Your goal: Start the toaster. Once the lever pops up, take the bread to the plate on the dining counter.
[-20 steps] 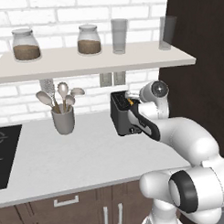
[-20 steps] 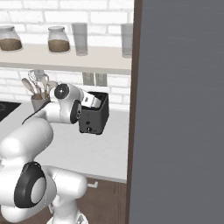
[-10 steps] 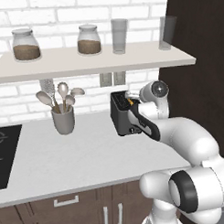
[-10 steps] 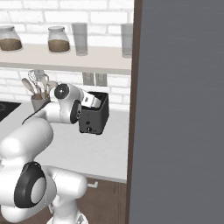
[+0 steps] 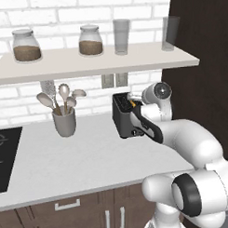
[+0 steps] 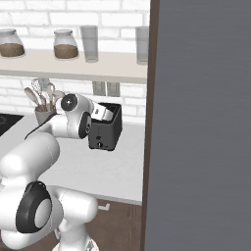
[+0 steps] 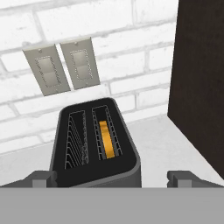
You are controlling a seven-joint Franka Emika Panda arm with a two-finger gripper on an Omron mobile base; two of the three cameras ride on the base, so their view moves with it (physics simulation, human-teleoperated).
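Note:
The dark grey toaster [image 5: 124, 119] [image 6: 105, 133] [image 7: 94, 146] stands on the light grey worktop against the brick wall. The bread [image 7: 106, 139], golden with an orange crust, sits low in the toaster's right-hand slot; the other slot is empty. My gripper [image 7: 113, 178] [image 6: 104, 113] hovers just above the toaster's near top edge. It is open, and its fingertips [image 7: 43, 177] stand wide on either side of the toaster with nothing between them. The plate and the dining counter are out of view.
A tall dark cabinet [image 5: 201, 80] [image 7: 201, 78] stands close to the toaster's right. A grey utensil holder [image 5: 64, 122] sits to its left, with a black cooktop [image 5: 4, 157] further left. A shelf [image 5: 90, 61] with jars and glasses hangs overhead. Two light switches [image 7: 65, 65] are behind the toaster.

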